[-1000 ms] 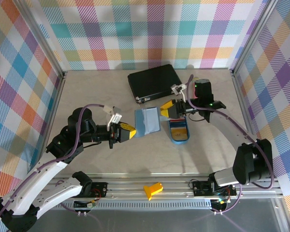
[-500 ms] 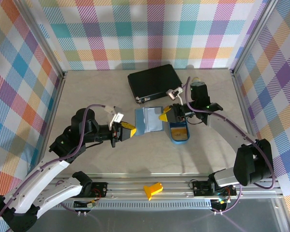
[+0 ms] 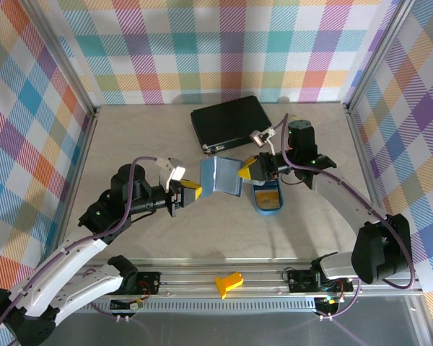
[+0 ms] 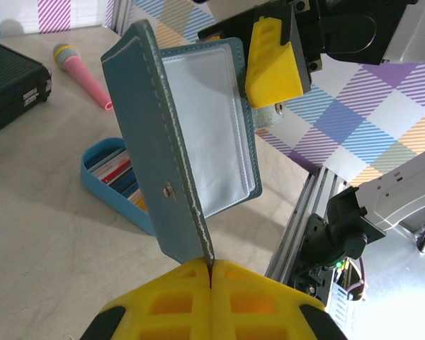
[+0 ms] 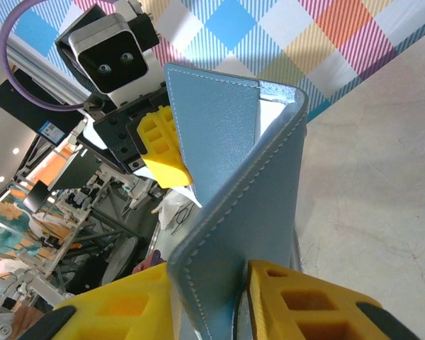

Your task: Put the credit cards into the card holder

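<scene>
The teal-blue card holder (image 3: 220, 175) hangs open between both grippers above the table. My left gripper (image 4: 211, 265) is shut on the corner of its outer flap (image 4: 152, 142), and the pale inner pockets (image 4: 212, 120) face my left wrist camera. My right gripper (image 5: 209, 283) is part open around the opposite flap (image 5: 248, 191), one yellow finger (image 4: 273, 64) on each side. Seen from the top, the left gripper (image 3: 190, 193) and right gripper (image 3: 247, 171) flank the holder. The credit cards (image 4: 117, 170), in red, blue and orange, lie stacked in the blue oval tray (image 4: 99, 191).
The blue tray (image 3: 268, 209) sits just right of the holder, below the right gripper. A large black case (image 3: 229, 121) lies at the back. A pink microphone (image 4: 81, 74) rests near it. A yellow block (image 3: 229, 282) sits on the front rail.
My right gripper has partly closed around the holder's right flap. The left gripper has moved slightly down, and the holder now stands more upright between the two.
</scene>
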